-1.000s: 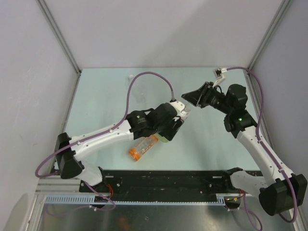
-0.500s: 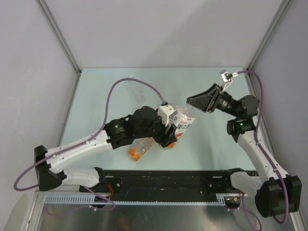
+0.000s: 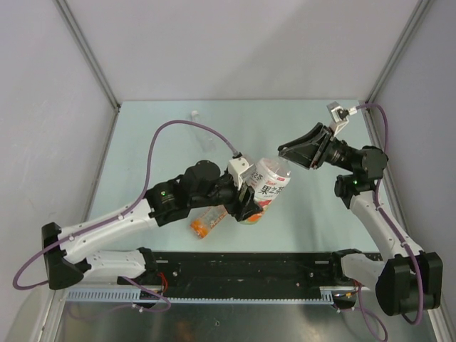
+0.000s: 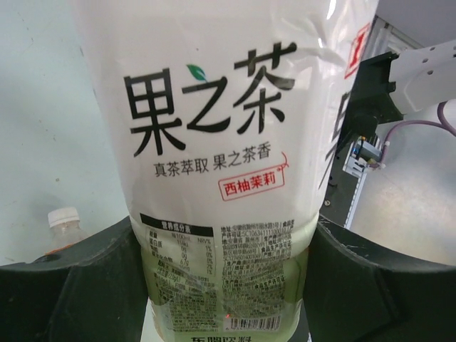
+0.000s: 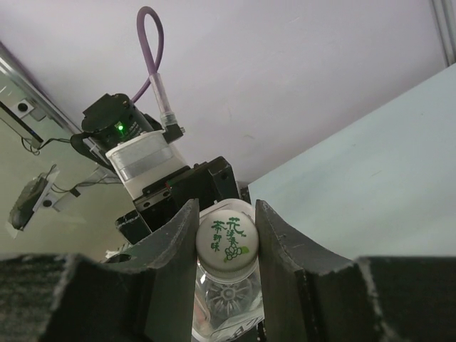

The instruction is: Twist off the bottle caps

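The yellow-green bottle (image 3: pixel 268 187) with a white label is held off the table, tilted up to the right. My left gripper (image 3: pixel 249 205) is shut on its lower body; in the left wrist view the label (image 4: pixel 214 128) fills the frame between both fingers (image 4: pixel 71 285). Its white bottle cap (image 5: pixel 226 239) with green print sits between the fingers of my right gripper (image 5: pixel 226 229), which is shut on it. The orange bottle (image 3: pixel 210 219) lies on the table below the left arm, its white cap (image 4: pixel 63 217) on. The clear bottle (image 3: pixel 205 137) lies at the back, cap (image 3: pixel 194 113) on.
The pale green table (image 3: pixel 142 164) is bounded by grey walls on the left, back and right. A black rail (image 3: pixel 249 265) runs along the near edge between the arm bases. Purple cables loop above both arms.
The left arm has swung its elbow left and turned the bottle so the label faces up. The right gripper has stayed at the cap end, shifting slightly right.
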Motion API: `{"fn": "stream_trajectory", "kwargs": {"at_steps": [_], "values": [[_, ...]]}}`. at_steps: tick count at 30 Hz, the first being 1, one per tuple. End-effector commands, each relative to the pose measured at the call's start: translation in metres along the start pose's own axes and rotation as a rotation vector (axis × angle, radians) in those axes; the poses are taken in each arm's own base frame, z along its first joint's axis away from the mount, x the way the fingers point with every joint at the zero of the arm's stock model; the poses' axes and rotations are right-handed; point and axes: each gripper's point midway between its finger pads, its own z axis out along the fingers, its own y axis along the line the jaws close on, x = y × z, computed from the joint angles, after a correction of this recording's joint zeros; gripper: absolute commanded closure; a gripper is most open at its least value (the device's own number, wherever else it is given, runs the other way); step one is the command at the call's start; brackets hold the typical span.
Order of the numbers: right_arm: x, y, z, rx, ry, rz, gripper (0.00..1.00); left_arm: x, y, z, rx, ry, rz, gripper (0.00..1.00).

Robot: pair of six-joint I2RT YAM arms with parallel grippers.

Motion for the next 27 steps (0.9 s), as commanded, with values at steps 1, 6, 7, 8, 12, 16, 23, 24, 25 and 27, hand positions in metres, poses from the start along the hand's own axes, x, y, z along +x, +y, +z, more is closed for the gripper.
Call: {"fn": "stream_trajectory", "kwargs": {"at_steps": [1,6,7,8,12,16,23,24,25,27], "values": [[-0.023,-0.021,-0.005,0.078,-0.120,-0.007,1.00,-0.022,-0.042,-0.025,0.203,-0.109,0.109,1.00],[-0.031,-0.030,-0.009,0.137,-0.168,0.022,0.74,-0.018,-0.029,-0.019,0.140,-0.100,0.087,1.00],[-0.033,-0.031,-0.010,0.149,-0.180,0.026,0.63,-0.016,-0.026,-0.017,0.124,-0.096,0.081,1.00],[-0.036,-0.031,-0.011,0.156,-0.191,0.024,0.51,-0.014,-0.022,-0.015,0.108,-0.091,0.074,1.00],[-0.044,-0.028,-0.015,0.186,-0.227,0.031,0.08,-0.004,-0.010,-0.007,0.053,-0.062,0.048,1.00],[-0.050,-0.030,-0.017,0.231,-0.246,0.039,0.01,0.003,-0.003,-0.001,0.019,-0.037,0.031,1.00],[-0.058,-0.054,-0.023,0.476,-0.223,0.055,0.01,0.007,0.019,0.002,-0.102,-0.019,0.013,1.00],[-0.059,-0.057,-0.024,0.520,-0.220,0.057,0.01,0.007,0.023,0.002,-0.123,-0.017,0.011,1.00],[-0.059,-0.060,-0.024,0.562,-0.215,0.061,0.01,0.008,0.028,0.002,-0.154,-0.014,0.008,1.00],[-0.054,-0.070,-0.027,0.663,-0.197,0.084,0.01,0.009,0.041,0.002,-0.226,-0.006,0.001,1.00]]}}
